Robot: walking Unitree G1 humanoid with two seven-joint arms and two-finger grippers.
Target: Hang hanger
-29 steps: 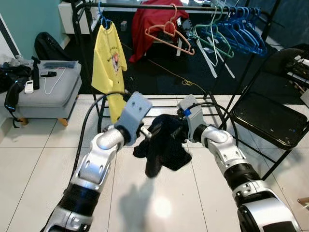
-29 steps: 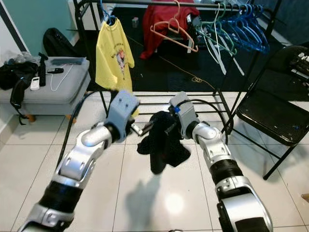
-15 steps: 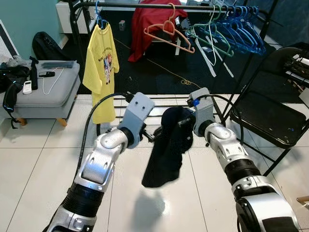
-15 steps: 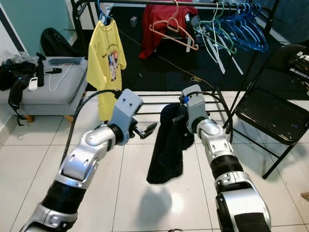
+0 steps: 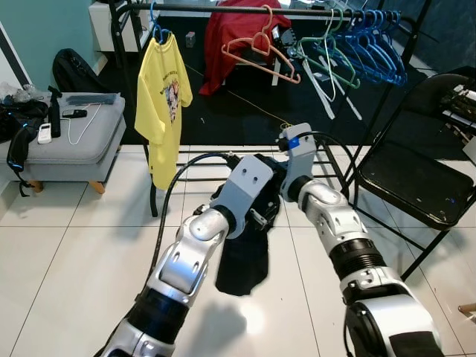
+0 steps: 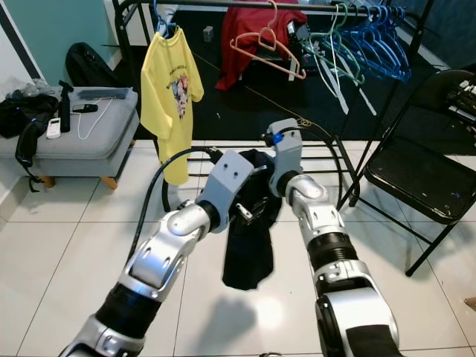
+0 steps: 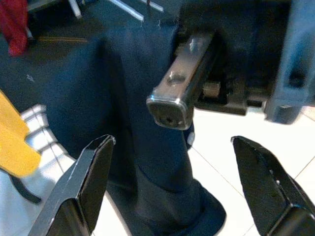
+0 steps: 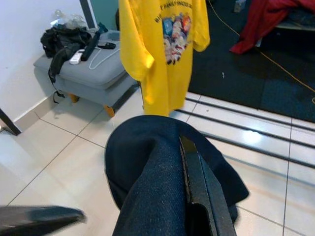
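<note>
Dark navy garment [image 5: 249, 245] hangs over the white tiled floor [image 5: 67, 253], draped on a finger [image 8: 194, 191] of the right gripper [image 5: 277, 177], which holds it. Beside it the left gripper [image 7: 172, 191] is spread wide (fingers apart, touching nothing). Beyond stands a clothes rail [image 5: 223, 9] with a yellow T-shirt [image 5: 165, 97] and coloured hangers [image 5: 349, 52].

Two silver arms, glossy and rounded, jointed by black ribbed collars at elbow and forearm. Grey-blue boxy housing at each wrist; small blue marking on the right one. Thick black cable looping from the left arm's wrist box back along the forearm. Left hand [image 7: 172, 191]: two long black tapered fingers [image 7: 83, 189]. Right hand [image 8: 197, 196]: black finger, flat and narrow.
</note>
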